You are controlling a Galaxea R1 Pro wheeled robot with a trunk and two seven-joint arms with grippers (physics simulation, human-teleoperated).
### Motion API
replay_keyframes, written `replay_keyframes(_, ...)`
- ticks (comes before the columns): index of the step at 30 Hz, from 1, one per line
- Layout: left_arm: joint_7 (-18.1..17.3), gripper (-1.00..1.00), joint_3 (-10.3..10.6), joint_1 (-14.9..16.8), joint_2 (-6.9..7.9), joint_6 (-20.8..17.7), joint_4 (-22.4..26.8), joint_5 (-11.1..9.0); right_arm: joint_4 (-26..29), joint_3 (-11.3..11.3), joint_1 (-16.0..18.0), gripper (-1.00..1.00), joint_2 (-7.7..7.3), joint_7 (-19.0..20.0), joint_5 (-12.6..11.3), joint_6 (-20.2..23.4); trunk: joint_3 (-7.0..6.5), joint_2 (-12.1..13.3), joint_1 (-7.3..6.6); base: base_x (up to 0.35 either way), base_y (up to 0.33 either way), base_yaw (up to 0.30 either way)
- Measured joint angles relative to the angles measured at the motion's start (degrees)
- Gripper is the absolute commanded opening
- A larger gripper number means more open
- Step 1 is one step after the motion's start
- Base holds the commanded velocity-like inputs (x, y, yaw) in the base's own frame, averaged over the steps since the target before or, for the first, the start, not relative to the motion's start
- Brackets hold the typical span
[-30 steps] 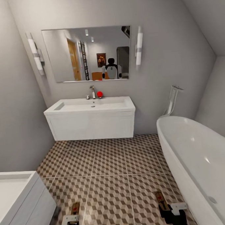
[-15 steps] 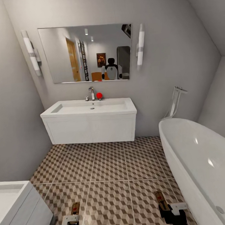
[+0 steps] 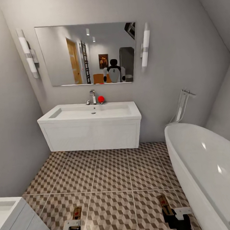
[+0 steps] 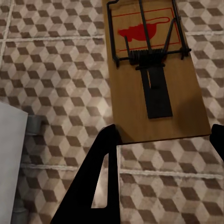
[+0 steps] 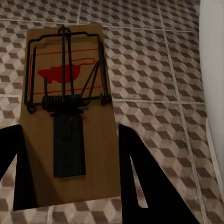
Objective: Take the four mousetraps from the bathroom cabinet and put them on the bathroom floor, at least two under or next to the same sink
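Facing the sink (image 3: 89,113), basin bare, one trap per hand
My left gripper (image 4: 158,140) clamps a mousetrap (image 4: 154,70), right gripper (image 5: 70,163) another mousetrap (image 5: 70,116); boards point lengthwise forward over the bathroom floor (image 3: 111,172)

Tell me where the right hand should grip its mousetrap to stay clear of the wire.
Grip the mousetrap by the long edges of its plain wooden end, coming from behind the dark plate. The right hand straddles it there; the sprung wire and red mark sit at the far end.

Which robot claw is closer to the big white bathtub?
The right claw, holding a mousetrap, sits just beside the bathtub. The left claw is across the tiled floor.
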State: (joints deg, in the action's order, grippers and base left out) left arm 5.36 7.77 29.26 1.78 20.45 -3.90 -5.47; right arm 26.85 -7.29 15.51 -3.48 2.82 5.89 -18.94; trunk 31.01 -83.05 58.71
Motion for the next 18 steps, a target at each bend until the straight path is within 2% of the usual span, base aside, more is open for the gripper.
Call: replay_keyframes(18, 0.0, -1.0, 0.0, 0.0, 0.0, 0.0, 0.0, 0.0, 0.0, 0.04, 0.0, -1.0, 0.02, 0.0, 0.0, 0.02, 0.0, 0.0, 0.0, 0.206, 0.0, 0.0)
